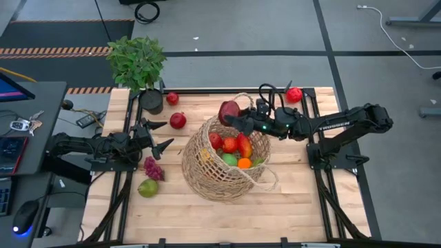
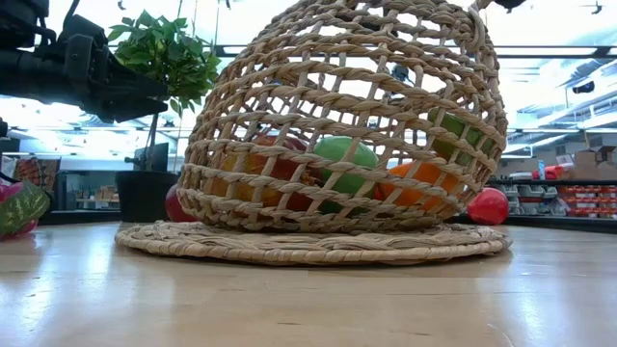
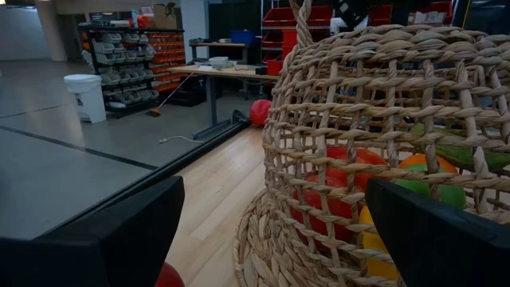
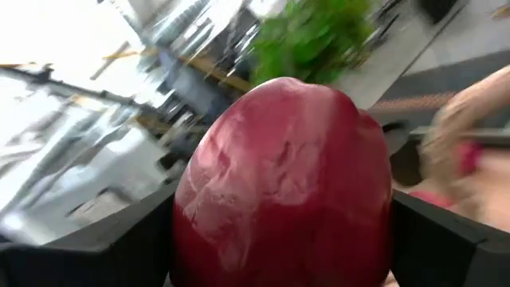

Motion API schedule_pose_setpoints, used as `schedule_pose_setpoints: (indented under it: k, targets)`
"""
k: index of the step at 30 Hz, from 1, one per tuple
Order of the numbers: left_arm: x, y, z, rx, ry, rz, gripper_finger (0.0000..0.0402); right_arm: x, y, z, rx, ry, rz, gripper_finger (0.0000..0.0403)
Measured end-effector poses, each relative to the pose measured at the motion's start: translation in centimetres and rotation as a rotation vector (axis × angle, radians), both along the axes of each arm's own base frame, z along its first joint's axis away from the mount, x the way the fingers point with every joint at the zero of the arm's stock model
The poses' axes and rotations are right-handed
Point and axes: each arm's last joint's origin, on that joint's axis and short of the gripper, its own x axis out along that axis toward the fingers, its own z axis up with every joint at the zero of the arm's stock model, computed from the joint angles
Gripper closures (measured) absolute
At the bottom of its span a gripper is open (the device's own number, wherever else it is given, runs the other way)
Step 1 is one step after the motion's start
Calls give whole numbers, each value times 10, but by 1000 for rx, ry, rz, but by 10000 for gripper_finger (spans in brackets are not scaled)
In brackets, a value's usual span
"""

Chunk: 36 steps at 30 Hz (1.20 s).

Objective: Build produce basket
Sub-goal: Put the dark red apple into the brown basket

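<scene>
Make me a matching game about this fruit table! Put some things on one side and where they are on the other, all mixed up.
Things:
1. dark red fruit
2. green pear
3. orange fruit
4. potted plant

Places:
A. inside the basket
B. far left corner of the table
C. held in the right gripper above the basket's rim
D. on the table left of the basket, near the purple grapes

Pairs: 1-C, 2-D, 3-A, 4-B

One faint word, apparently "TROSSEN", ran along the right arm point(image 1: 337, 122); nothing else was legible.
</scene>
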Motion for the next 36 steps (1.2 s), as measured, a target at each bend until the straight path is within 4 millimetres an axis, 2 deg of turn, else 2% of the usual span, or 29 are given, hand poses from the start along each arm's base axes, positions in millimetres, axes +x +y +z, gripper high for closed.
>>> schedule_pose_setpoints:
  k: [4, 7, 11, 16, 19, 24, 30, 36]
  targets:
    - [0, 0, 0, 0, 0, 1, 4, 2, 5, -2, 28, 15, 145, 28]
    - [0, 0, 0, 0, 0, 0, 4, 4, 11, 2, -70, 125, 215, 30]
    - [0, 0, 0, 0, 0, 0, 4, 4, 17, 21, -205, 343, 196, 33]
    - [0, 0, 0, 0, 0, 0, 4, 1, 15, 30, -406, 641, 168, 32]
    - [0, 0, 0, 0, 2, 0, 4, 0, 19, 22, -541, 741, 224, 32]
    - [0, 0, 0, 0, -2, 0, 4, 10, 28, 8, -701, 787, 341, 32]
    - [1, 0, -1, 1, 11, 0, 4, 31, 29, -24, -626, 885, 409, 26]
    - [1, 0, -1, 1, 13, 0, 4, 48, 23, -30, -503, 921, 516, 6]
